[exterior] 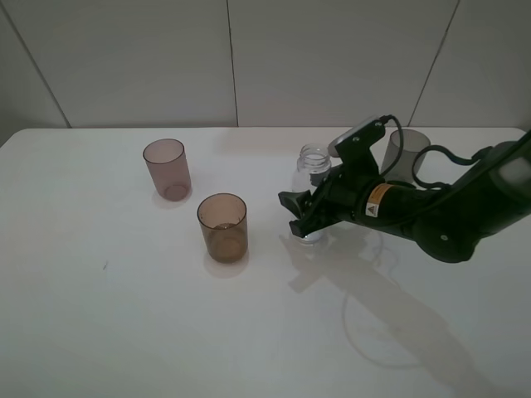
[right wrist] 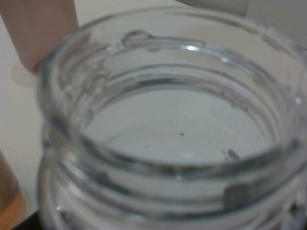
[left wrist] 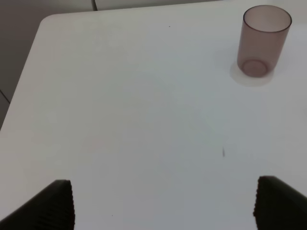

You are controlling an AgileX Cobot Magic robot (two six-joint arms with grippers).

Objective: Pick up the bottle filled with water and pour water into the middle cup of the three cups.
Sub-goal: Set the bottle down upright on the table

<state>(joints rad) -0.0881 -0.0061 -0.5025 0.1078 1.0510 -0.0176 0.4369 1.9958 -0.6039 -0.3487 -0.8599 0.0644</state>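
Between right gripper fingers: the bottle, upright.

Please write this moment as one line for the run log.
stage: set-down | right gripper: shut on bottle, upright on table | left gripper: open, empty | amber cup: water in it

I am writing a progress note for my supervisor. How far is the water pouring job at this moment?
Done: the right gripper is shut on the bottle, which stands upright with its neck open. In hand: setting the bottle back down on the table. Left: letting go of the bottle and drawing back; the amber middle cup has water in it. The left gripper is open, apart from all cups.
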